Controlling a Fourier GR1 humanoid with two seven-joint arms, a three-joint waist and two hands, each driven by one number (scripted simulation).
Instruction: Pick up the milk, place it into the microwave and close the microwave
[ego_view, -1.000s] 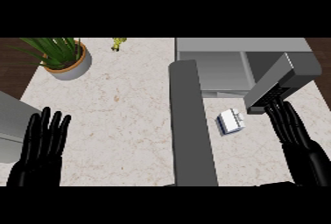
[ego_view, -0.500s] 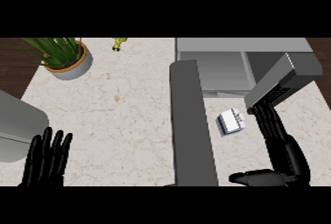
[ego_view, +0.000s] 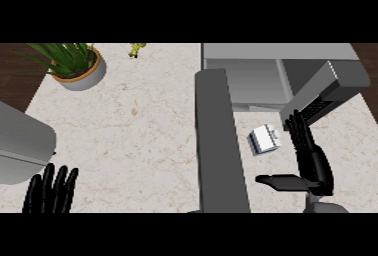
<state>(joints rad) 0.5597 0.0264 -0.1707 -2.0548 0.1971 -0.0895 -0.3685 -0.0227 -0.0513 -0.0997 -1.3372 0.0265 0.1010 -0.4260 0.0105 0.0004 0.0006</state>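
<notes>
1. Judging by this moment, basically nothing was done yet: the milk (ego_view: 265, 139) lay on the counter (ego_view: 133, 130), just in front of the microwave (ego_view: 277, 75), whose door (ego_view: 219, 140) stood wide open.
2. Right hand (ego_view: 310, 162) was just beside the carton, fingers straight, thumb stuck out, holding nothing.
3. Left hand (ego_view: 52, 190) sat open at the lower left edge, resting.
4. Left to do, I'd say: grab, place inside, close door.
</notes>
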